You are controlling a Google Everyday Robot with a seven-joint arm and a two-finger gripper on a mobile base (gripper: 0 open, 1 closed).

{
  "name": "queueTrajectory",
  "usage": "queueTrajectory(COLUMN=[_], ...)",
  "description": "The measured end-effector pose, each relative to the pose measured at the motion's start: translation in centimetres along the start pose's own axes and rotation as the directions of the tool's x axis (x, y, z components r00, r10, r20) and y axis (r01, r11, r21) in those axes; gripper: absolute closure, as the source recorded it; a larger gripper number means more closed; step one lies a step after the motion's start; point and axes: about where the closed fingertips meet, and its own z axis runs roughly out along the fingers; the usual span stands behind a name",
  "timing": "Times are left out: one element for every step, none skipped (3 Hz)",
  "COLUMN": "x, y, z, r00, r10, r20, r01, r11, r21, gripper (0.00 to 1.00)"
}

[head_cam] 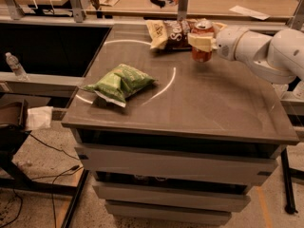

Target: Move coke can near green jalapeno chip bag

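The coke can [203, 53], red with a silver top, is held upright just above the table at the back right. My gripper [201, 41] is shut on the coke can, its pale fingers wrapped round the can's upper half, with the white arm reaching in from the right. The green jalapeno chip bag [118, 83] lies flat on the table's left side, well to the left of and nearer than the can.
A brown-and-tan chip bag [168, 33] lies at the table's back edge, just left of the can. The grey table [204, 108] has a white arc marked on it. A water bottle [15, 65] stands on a shelf at the left. Desks with clutter stand behind.
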Motion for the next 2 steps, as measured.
queueTrajectory(x=[1.3,2.0], y=[-1.1,-2.1], z=[2.0,4.2], r00=[1.000,1.000], r10=[0.014,0.018], r20=[-0.019,-0.006], r01=[-0.013,-0.018], r11=[0.9996,0.9991], r21=[0.024,0.037], gripper=[1.00,0.83])
